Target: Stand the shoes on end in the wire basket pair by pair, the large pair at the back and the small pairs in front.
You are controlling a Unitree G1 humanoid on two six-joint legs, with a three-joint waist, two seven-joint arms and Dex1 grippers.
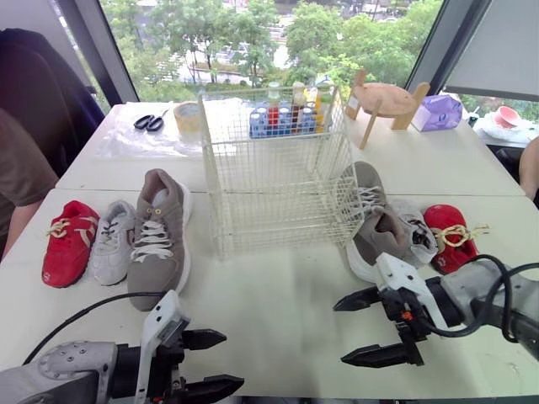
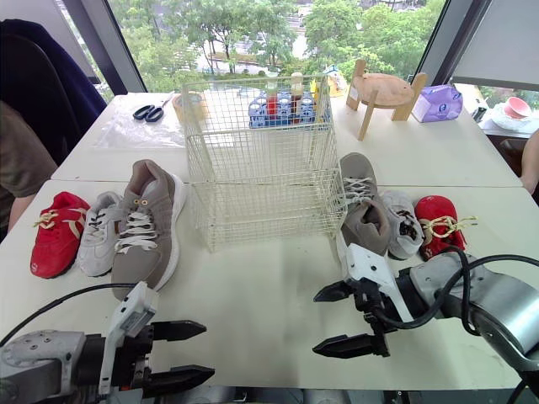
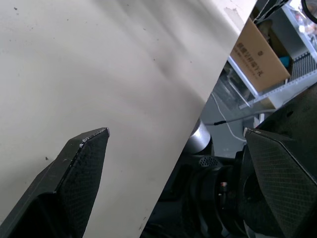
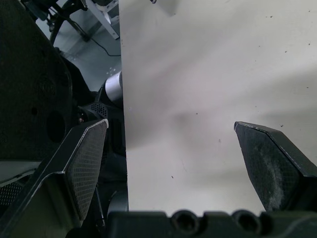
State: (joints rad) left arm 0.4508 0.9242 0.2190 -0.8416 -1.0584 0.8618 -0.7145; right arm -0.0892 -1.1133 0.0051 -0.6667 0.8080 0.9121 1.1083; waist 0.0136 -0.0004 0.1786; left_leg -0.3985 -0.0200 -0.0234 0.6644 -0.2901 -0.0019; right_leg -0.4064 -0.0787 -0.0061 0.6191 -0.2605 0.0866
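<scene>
An empty white wire basket (image 1: pixel 274 168) stands at the middle of the table. To its left lie a red shoe (image 1: pixel 67 241), a small white shoe (image 1: pixel 112 241) and a large taupe shoe (image 1: pixel 157 236). To its right lie the other large taupe shoe (image 1: pixel 370 220), a small white shoe (image 1: pixel 414 229) and a red shoe (image 1: pixel 450 236). My left gripper (image 1: pixel 216 364) is open over the table's front edge, holding nothing. My right gripper (image 1: pixel 360 328) is open near the front right, just short of the right-hand shoes, with nothing between its fingers.
On the far table behind the basket are a blue rack of bottles (image 1: pixel 286 114), scissors (image 1: pixel 150 123), a tape roll (image 1: pixel 188 114), a wooden stand (image 1: pixel 386 101) and a purple tissue pack (image 1: pixel 438 112). A person's arm (image 1: pixel 21 181) shows at the left edge.
</scene>
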